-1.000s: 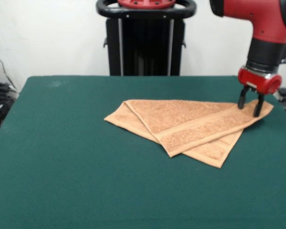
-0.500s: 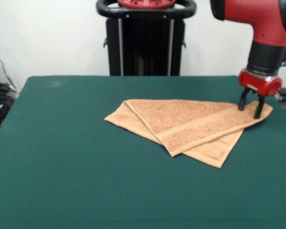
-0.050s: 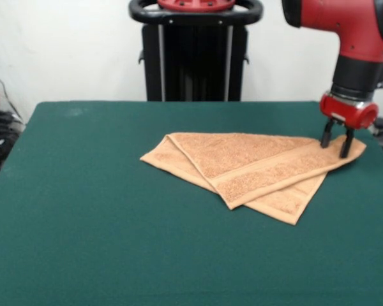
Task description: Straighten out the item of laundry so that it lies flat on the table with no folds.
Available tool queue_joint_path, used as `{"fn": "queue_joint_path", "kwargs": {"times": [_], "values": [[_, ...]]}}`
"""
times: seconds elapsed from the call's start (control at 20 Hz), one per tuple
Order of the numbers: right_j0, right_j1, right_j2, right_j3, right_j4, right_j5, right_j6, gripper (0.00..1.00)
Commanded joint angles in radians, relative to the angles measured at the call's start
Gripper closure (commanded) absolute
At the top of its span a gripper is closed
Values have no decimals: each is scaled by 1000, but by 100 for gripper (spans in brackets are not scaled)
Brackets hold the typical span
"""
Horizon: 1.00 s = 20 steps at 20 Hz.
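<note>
Folded towel (image 3: 249,169), open gripper (image 3: 336,144) at its corner.
Your tabletop (image 3: 115,242) is otherwise bare; the upper fold hides the layer beneath.

Red arm (image 3: 345,22) with black wrist band, red-collared end effector (image 3: 337,143), black fingers.

Bare green table (image 3: 102,223) all around folded towel (image 3: 249,169); only gripper (image 3: 336,141), fingers apart over the towel's right corner, blocking passage there.

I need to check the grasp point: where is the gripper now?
In the front view, the red and black gripper stands open at the folded orange-tan towel's right corner.
</note>
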Motion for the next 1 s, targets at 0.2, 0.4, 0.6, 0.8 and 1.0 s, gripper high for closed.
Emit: {"fn": "queue_joint_path", "kwargs": {"times": [0.2,0.4,0.6,0.8,1.0], "values": [[29,45,122,-33,12,-34,185,100],[30,13,89,-18,12,-31,176,100],[54,-37,-20,-3,1,-12,116,100],[44,-143,-136,29,-57,56,36,100],[55,-204,-217,32,-102,87,8,100]]}}
